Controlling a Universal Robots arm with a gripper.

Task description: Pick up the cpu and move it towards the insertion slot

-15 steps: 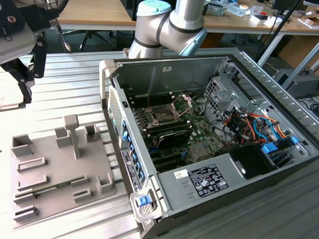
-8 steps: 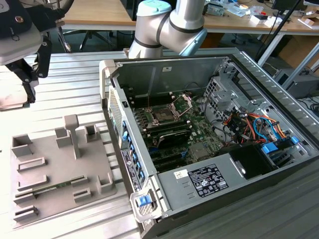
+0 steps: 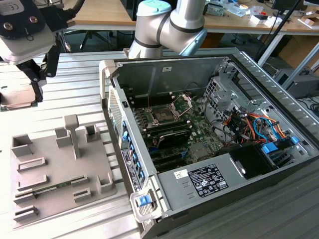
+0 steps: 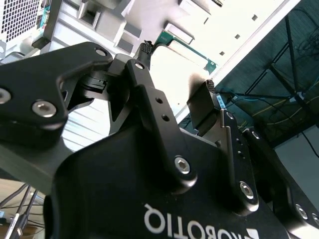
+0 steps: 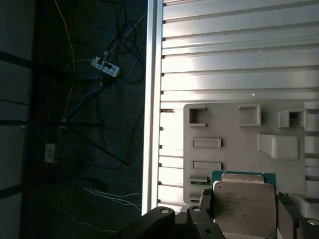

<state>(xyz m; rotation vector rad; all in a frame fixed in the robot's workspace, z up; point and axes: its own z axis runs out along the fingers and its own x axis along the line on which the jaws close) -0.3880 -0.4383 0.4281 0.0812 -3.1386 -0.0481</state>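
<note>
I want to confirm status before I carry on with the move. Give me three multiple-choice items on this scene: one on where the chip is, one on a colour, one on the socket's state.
1. Where is the chip?
A. held in the pincer
B. lying in the socket
C. on the floor

2. What colour is the tray?
A. red
B. grey
C. blue

3. How does the socket's metal plate stand?
A. shut flat over a chip
B. swung up, open
C. covered by a cloth

Answers:
1 A: in the first wrist view the pincer clamps the chip by two opposite edges, with the tray beyond it.
2 B: in the exterior view the tray is plain grey.
3 B: in the exterior view the plate stands raised beside the socket, whose dark centre lies bare.
</note>
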